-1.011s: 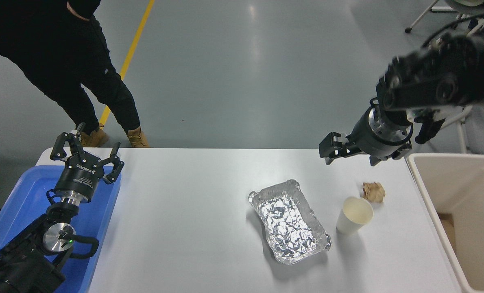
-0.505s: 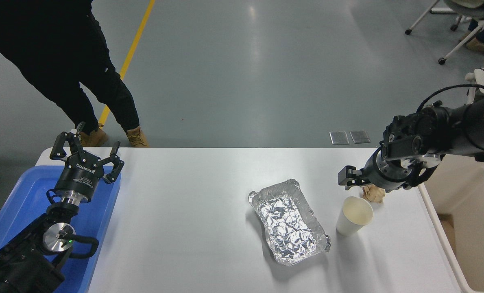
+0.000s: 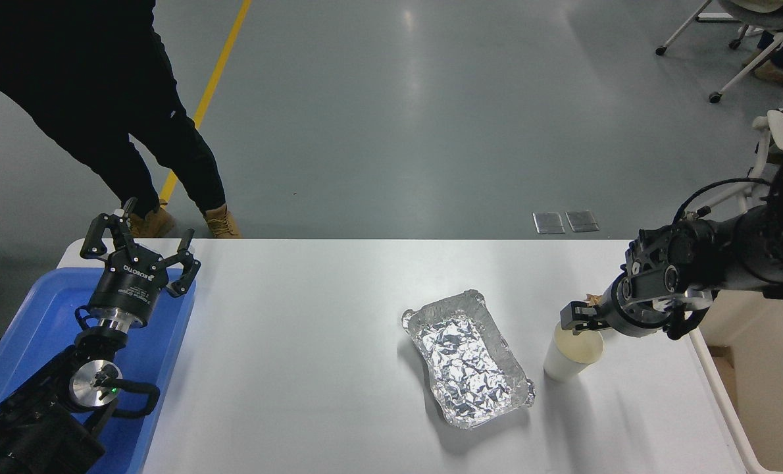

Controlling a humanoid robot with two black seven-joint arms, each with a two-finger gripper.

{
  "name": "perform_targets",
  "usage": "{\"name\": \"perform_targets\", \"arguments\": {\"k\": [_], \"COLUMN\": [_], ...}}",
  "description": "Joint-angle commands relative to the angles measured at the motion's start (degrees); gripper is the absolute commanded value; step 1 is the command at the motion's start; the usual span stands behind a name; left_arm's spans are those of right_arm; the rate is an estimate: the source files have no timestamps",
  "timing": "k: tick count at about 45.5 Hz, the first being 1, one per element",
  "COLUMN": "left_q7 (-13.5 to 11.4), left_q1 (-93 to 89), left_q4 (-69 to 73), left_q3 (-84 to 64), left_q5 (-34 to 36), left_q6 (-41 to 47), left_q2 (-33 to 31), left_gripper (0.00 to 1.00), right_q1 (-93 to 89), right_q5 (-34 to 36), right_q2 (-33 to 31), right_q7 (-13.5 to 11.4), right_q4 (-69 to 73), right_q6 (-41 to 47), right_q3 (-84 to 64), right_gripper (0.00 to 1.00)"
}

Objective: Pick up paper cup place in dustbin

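Grey polished floor with a yellow line is seen beyond the white table (image 3: 312,368); a person in black clothes and tan boots (image 3: 135,131) stands at the far left corner.

Paper cup (image 3: 570,355) is stood upright on the table, mouth up, right of centre, just beside the crinkled foil tray (image 3: 468,361) on its right. Its long axis runs vertical, with a slight lean toward the camera's right as pictured.

Right gripper (image 3: 576,317) is reached in from the right edge, pointed nearly straight down at the table. Its tip is placed over the cup's far rim, touching it or a hair above; which cannot be told. Whether the jaws are spread or closed cannot be told: only a dark blocky tip is shown, foreshortened. Nothing is seen held.

A scrap of crumpled brown paper (image 3: 589,299) is glimpsed just behind the gripper, mostly hidden.

Key relation: the cup lies directly under and slightly nearer the camera than the jaws, its axis roughly in line with the gripper's pointing line. A rim or side grasp is judged to be in preparation; a small drop and a shift toward the camera would be needed to straddle the wall. Tipping of the light cup is the risk.

Dustbin (image 3: 770,395) is set off the table's right edge, beige wall partly shown, near the cup.

Left gripper (image 3: 140,253) is parked over the blue tray (image 3: 29,329) at lower left, fingers spread, empty. Right arm is by far the nearer.
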Motion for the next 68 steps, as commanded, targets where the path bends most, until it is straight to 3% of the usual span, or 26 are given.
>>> {"name": "perform_targets", "arguments": {"k": [1, 8, 20, 23, 35, 45, 68], "left_q7": [0.0, 0.0, 0.0, 0.0, 0.0, 0.0, 0.0], "left_q1": [0.0, 0.0, 0.0, 0.0, 0.0, 0.0, 0.0], "left_q4": [0.0, 0.0, 0.0, 0.0, 0.0, 0.0, 0.0], "left_q3": [0.0, 0.0, 0.0, 0.0, 0.0, 0.0, 0.0], "left_q5": [0.0, 0.0, 0.0, 0.1, 0.0, 0.1, 0.0], "left_q6": [0.0, 0.0, 0.0, 0.0, 0.0, 0.0, 0.0], "left_q2": [0.0, 0.0, 0.0, 0.0, 0.0, 0.0, 0.1], "left_gripper": [0.98, 0.98, 0.98, 0.98, 0.98, 0.98, 0.98], "right_q1": [-2.7, -3.5, -3.6, -3.6, -2.8, 3.5, 35.9], "right_q5": [-0.3, -0.2, 0.9, 0.9, 0.5, 0.4, 0.5], "right_q2": [0.1, -0.1, -1.6, -2.1, -3.5, -9.0, -23.1], "right_q7": [-0.1, -0.1, 0.2, 0.3, 0.3, 0.3, 0.0], "right_q4": [-0.6, -0.6, 0.1, 0.2, 0.2, 1.0, 13.1], "right_q6": [-2.5, -4.4, -4.5, -4.5, -4.6, -3.6, 7.1], "right_q3": [0.3, 0.5, 2.5, 3.9, 6.9, 8.6, 6.7], "right_gripper": [0.86, 0.67, 0.09, 0.00, 0.00, 0.00, 0.00]}}
